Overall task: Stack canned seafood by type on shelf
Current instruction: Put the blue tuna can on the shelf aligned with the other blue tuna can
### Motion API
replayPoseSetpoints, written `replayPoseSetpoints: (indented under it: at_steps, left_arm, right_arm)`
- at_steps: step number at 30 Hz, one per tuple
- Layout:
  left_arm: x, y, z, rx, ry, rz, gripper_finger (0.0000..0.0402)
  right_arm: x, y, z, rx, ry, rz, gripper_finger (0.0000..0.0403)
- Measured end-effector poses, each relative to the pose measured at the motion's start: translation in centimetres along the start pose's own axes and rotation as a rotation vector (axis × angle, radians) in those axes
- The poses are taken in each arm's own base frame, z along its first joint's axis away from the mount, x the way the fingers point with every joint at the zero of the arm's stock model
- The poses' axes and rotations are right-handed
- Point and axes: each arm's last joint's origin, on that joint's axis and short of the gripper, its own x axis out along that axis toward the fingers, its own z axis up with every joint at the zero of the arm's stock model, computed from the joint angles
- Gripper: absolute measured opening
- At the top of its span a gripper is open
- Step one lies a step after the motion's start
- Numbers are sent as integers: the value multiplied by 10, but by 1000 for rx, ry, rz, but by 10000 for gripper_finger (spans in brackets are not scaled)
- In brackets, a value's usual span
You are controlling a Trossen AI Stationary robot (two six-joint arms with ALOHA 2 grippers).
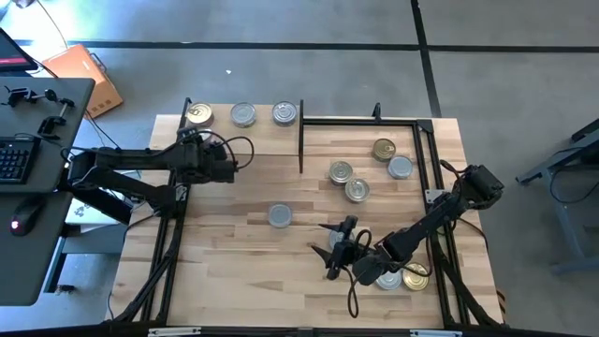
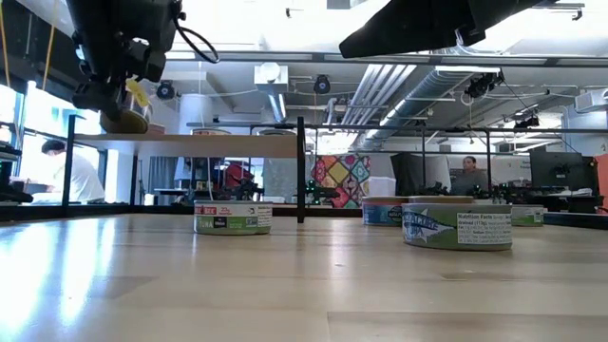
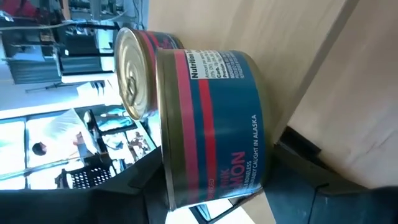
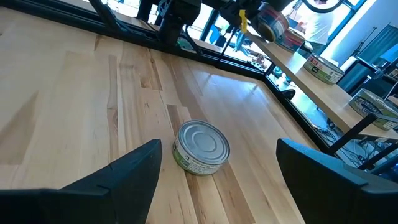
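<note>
The shelf (image 1: 264, 140) is a light-wood board on black uprights at the table's far left; it also shows in the low view (image 2: 209, 144). Three cans rest on it by their bases: a gold-topped one (image 1: 198, 114) and two silver-topped ones (image 1: 242, 114) (image 1: 284, 113). My left gripper (image 2: 123, 100) hangs over the shelf's left end, shut on a red-and-blue salmon can (image 3: 211, 124). My right gripper (image 4: 217, 180) stands open well above the table's near middle part. A silver-topped can (image 4: 201, 148) stands on the table ahead of it, untouched. My left gripper has the salmon can between its two fingers, one finger (image 3: 118, 186) toward the lid and the other (image 3: 323, 180) toward the base. The places of touch lie at the picture's bottom edge. The fingers slant down toward the shelf. The can (image 2: 125, 120) hangs tilted, just above the board.
Several more cans stand on the table's right half (image 1: 340, 172) (image 1: 357, 190) (image 1: 384, 149) (image 1: 400, 168), and two lie under my right arm (image 1: 402, 277). A black upright (image 1: 300, 136) ends the shelf; a black rail (image 1: 360, 120) runs along the far right. People sit in the room behind.
</note>
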Motion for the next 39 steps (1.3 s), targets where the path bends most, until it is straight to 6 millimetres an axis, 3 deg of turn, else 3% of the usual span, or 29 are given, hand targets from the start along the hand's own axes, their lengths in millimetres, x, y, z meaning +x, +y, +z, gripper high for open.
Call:
replayPoseSetpoints:
  at_steps: [12,17,32,39]
  left_arm:
    - [0,-4,-1,-19,29,-110,275]
    - [0,-3,-1,-31,19,-97,281]
    - [4,10,-7,-66,18,-80,208]
    - [6,11,-2,-76,-10,-73,198]
  right_arm:
    - [0,0,0,0,0,0,311]
    - [0,0,0,-1,0,0,311]
    - [0,0,0,0,1,-1,311]
    - [0,0,0,0,1,-1,311]
